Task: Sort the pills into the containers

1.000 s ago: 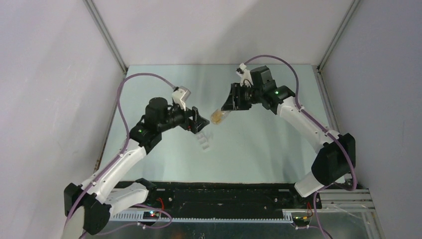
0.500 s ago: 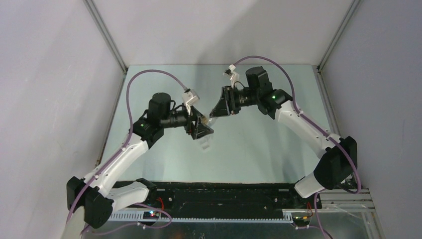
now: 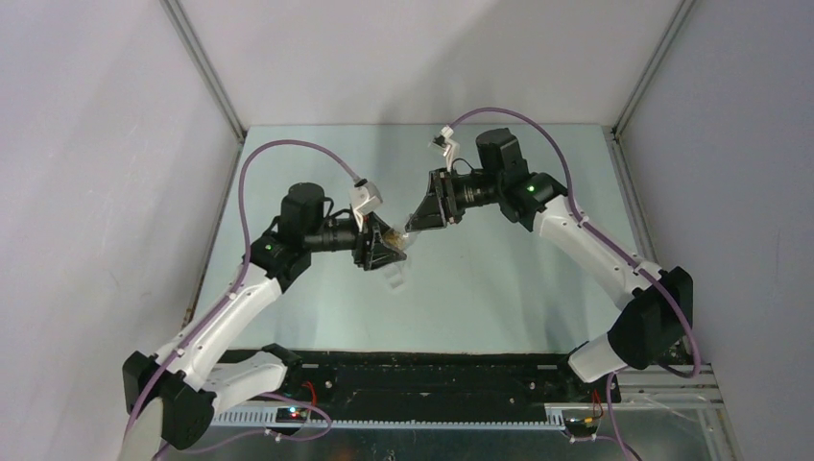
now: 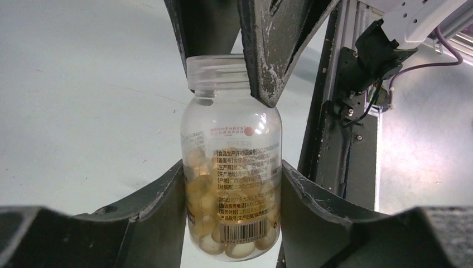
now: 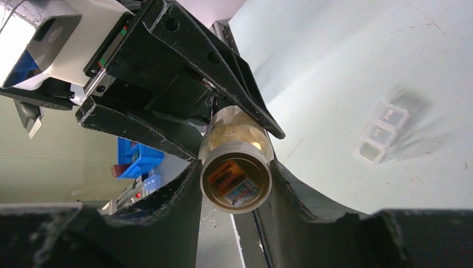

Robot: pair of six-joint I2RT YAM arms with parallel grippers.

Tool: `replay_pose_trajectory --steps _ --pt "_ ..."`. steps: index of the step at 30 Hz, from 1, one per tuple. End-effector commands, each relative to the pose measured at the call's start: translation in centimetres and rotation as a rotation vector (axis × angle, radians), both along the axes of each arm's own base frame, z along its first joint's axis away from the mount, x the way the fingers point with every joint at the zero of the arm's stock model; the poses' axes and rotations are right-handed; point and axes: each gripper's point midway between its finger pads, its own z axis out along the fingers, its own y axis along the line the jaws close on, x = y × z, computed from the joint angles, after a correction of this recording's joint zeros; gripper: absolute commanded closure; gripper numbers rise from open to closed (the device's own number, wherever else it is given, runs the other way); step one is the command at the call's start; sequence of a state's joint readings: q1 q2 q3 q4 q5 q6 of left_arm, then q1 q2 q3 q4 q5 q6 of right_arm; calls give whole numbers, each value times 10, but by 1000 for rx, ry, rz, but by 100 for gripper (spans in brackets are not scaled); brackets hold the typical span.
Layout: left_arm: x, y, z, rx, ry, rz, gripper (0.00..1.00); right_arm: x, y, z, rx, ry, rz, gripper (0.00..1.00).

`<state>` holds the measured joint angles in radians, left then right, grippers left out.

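A small clear bottle [image 4: 231,184] with pale yellowish pills [image 4: 202,192] in it hangs in the air between both grippers. My left gripper [image 4: 231,167] has its fingers pressed against both sides of the bottle's lower body. My right gripper [image 5: 235,178] is shut on the neck end, and its dark fingers [image 4: 273,56] reach in from above in the left wrist view. From above, the bottle [image 3: 396,234] sits between the left gripper [image 3: 387,247] and the right gripper [image 3: 418,219]. The white translucent containers [image 3: 394,277] lie on the table just below them, also visible as a pill box [image 5: 384,131] with nothing in it.
The pale green table [image 3: 499,279] is bounded by white walls with metal corner posts [image 3: 206,72]. Blue bins [image 5: 136,159] stand beyond the table edge. A dark frame rail [image 4: 334,111] runs beside the table.
The right arm carried the bottle left to the left gripper. The left gripper, wide open a second ago, has closed its fingers onto the bottle's body.
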<state>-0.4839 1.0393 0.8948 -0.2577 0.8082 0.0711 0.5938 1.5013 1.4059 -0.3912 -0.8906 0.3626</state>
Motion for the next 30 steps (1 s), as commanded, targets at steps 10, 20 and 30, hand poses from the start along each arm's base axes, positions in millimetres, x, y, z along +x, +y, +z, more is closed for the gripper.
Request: replay_pose_trajectory --steps 10,20,30 --pt "18 -1 15 -45 -61 82 100 36 23 24 99 58 -366 16" --pt "41 1 26 -164 -2 265 100 55 27 40 152 92 -645 24" --pt "59 12 26 -199 1 410 100 54 19 38 133 118 -717 48"
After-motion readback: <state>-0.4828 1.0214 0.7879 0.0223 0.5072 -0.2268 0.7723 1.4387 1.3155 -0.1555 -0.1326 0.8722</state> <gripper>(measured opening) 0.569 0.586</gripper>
